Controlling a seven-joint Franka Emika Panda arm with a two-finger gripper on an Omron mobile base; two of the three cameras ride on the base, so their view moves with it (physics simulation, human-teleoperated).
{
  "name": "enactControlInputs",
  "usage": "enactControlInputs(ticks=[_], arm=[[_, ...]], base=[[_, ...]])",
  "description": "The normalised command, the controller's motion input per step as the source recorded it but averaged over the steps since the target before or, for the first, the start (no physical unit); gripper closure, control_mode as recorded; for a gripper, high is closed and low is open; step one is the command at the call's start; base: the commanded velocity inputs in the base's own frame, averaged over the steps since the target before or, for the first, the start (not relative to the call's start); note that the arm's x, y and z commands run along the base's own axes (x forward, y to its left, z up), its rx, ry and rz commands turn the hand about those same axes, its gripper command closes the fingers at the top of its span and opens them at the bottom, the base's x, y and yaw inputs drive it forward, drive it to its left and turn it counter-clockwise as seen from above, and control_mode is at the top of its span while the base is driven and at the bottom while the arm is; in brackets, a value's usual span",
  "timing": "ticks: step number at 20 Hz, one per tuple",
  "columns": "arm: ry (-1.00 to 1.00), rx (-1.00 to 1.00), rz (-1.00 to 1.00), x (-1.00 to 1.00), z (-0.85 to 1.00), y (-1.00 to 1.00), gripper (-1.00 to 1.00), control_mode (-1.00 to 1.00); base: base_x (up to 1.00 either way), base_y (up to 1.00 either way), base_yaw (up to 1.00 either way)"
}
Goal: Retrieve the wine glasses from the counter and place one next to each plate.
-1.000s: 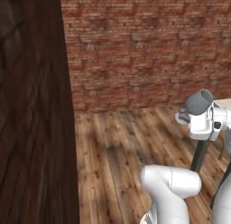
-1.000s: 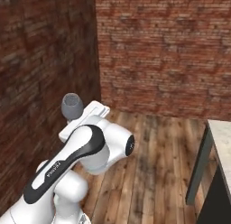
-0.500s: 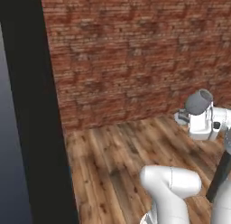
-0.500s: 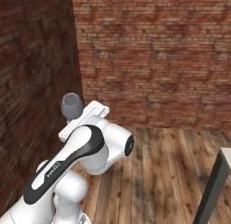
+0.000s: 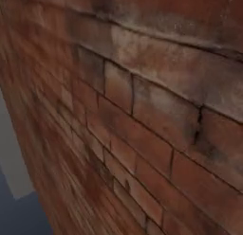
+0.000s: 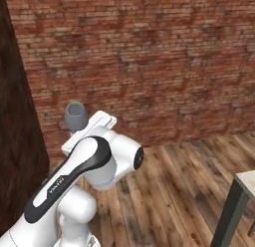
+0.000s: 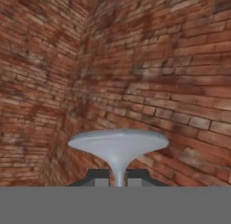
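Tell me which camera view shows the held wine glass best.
The hand view: the wine glass fills its lower middle, with its stem clamped in the shut gripper and its round foot facing the camera. The right base view shows just its grey bowl above the arm. The left base view faces brick wall.

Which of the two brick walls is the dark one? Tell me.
The side wall at the left of the right base view: it lies in shadow, while the back wall is lit red.
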Motion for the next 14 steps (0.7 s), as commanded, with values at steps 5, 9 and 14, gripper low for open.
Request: enactControlInputs(ticks=[5,9,14], arm=[[0.00,0.00,0.00,0.00,0.00,0.00,1.00,1.00],[0.00,0.00,0.00,0.00,0.00,0.00,1.00,1.00],[0.00,0.00,0.00,0.00,0.00,0.00,1.00,1.00]], base=[[0.00,0.02,-1.00],[0.15,0.25,-0.96],[0.97,0.96,-0.63]])
